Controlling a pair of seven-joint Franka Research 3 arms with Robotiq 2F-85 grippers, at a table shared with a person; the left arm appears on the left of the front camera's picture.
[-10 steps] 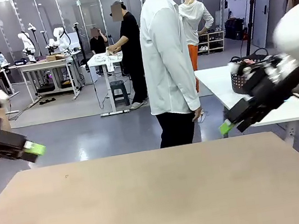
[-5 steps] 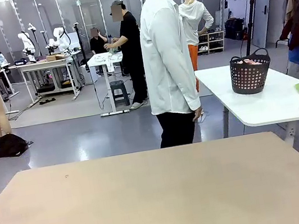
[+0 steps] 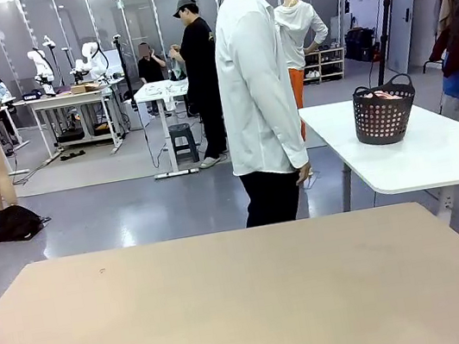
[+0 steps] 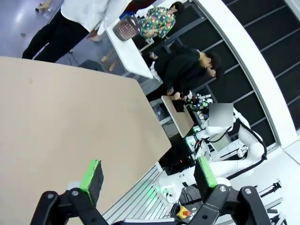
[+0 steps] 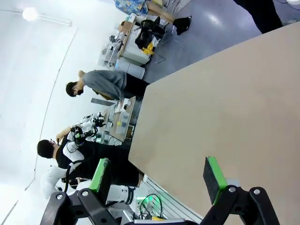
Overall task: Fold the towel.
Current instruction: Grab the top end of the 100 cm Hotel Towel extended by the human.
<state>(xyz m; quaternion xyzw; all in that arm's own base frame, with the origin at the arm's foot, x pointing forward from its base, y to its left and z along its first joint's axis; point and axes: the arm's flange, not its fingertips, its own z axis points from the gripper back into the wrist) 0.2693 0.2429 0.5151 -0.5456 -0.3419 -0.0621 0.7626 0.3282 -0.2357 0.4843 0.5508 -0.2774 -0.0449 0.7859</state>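
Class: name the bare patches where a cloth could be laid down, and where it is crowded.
Tan table: bare throughout, near edge to the far edge by the person. White table: bare except where the basket stands.

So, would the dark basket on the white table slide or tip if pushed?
The basket looks like perforated plastic, so probably light; it should slide on the smooth white table. It narrows toward its base, so a high push might tip it.

The towel (image 3: 385, 96) sits mostly hidden inside the basket (image 3: 385, 119); just a pink scrap shows above the rim, too small to tell any folds. The desk (image 3: 251, 308) runs off the bottom edge, and its far edge hides the person's (image 3: 257, 89) lower legs.
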